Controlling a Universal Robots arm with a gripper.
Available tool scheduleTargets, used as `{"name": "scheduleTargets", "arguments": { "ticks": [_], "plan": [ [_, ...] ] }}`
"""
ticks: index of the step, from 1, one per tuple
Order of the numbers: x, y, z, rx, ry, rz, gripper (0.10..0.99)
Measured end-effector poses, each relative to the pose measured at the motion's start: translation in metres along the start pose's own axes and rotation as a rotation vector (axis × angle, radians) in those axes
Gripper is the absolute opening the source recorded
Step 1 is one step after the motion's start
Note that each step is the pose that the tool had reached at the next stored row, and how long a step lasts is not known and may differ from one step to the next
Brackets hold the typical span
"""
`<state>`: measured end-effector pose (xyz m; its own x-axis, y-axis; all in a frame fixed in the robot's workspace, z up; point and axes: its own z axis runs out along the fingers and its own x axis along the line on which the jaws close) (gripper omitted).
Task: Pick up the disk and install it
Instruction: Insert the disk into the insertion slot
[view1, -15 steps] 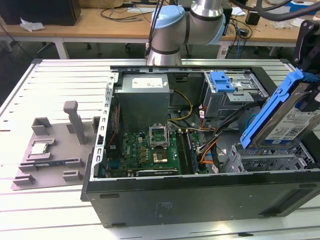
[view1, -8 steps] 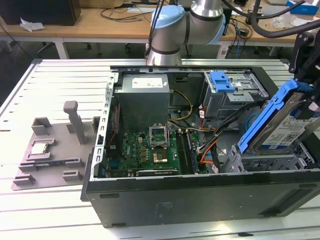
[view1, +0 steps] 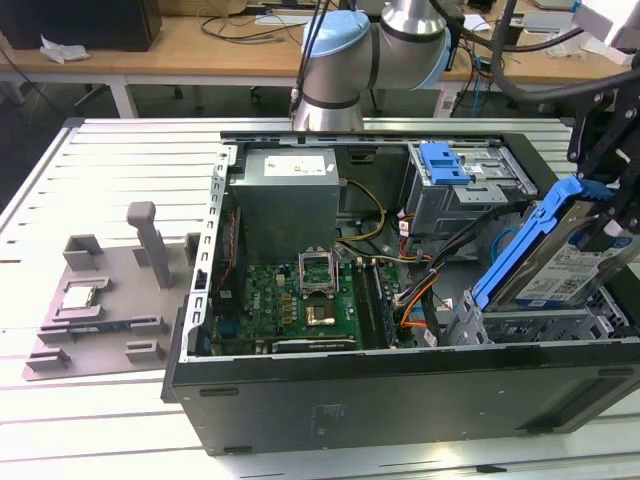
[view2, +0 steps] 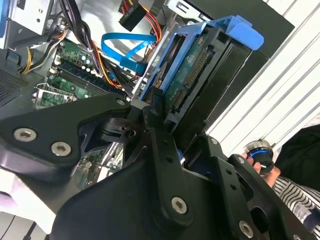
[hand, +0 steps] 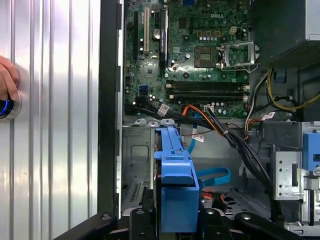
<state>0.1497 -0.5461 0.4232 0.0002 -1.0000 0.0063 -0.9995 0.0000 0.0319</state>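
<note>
The disk (view1: 560, 255), a silver drive with a white-and-blue label in a blue carrier frame, hangs steeply tilted above the drive bay (view1: 540, 325) at the exterior view's right end of the open computer case. My gripper (view1: 607, 215) is shut on its upper end. In the second wrist view, a black finger (view2: 155, 112) presses against the edge of the disk (view2: 192, 65), whose connector side shows. The first wrist view looks down along the carrier's blue tab (hand: 175, 185), with the gripper (hand: 176, 217) clamped around it over the grey metal bay floor (hand: 135, 155).
The case (view1: 400, 400) holds a motherboard (view1: 300, 300), a power supply (view1: 290, 200), loose cables (view1: 420, 290) and an upper cage with a blue bracket (view1: 445, 160). A grey fixture plate (view1: 100, 300) lies at the left. A person's hand (hand: 6, 80) rests on a blue-ringed button (view2: 260, 152).
</note>
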Motion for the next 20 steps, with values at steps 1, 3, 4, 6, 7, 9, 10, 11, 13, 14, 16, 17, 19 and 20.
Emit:
{"name": "scheduleTargets", "arguments": {
  "ticks": [1, 3, 4, 6, 7, 9, 10, 11, 13, 14, 16, 17, 19, 20],
  "plan": [
    [0.0, -0.0001, 0.003, 0.0, 0.0, 0.0, 0.365],
    [-0.0001, -0.0002, 0.0071, 0.0, 0.0, 0.0, 0.365],
    [-0.0001, -0.0003, 0.0091, 0.0, 0.0001, 0.0, 0.365],
    [-0.0002, -0.0006, 0.0156, 0.0, 0.002, 0.0, 0.365],
    [-0.0001, -0.0006, 0.0203, 0.0, -0.0007, 0.0, 0.365],
    [-0.0002, -0.0007, 0.0204, 0.0, -0.0003, 0.0, 0.365],
    [-0.0001, -0.0006, 0.0202, 0.0, 0.0002, 0.0, 0.365],
    [-0.0001, -0.0006, 0.0203, 0.0, 0.0002, 0.0, 0.365],
    [-0.0001, -0.0006, 0.0211, 0.0, -0.0012, 0.0, 0.376],
    [-0.0002, -0.0006, 0.0208, 0.0, -0.0005, 0.0, 0.376],
    [-0.0002, -0.0006, 0.0206, 0.0, 0.0, 0.0, 0.439],
    [-0.0001, -0.0006, 0.0207, 0.0, -0.0001, 0.0, 0.439],
    [-0.0001, -0.0006, 0.0207, 0.0, 0.0001, 0.0, 0.439],
    [-0.0002, -0.0006, 0.0207, 0.0, 0.0, 0.0, 0.439]
  ]
}}
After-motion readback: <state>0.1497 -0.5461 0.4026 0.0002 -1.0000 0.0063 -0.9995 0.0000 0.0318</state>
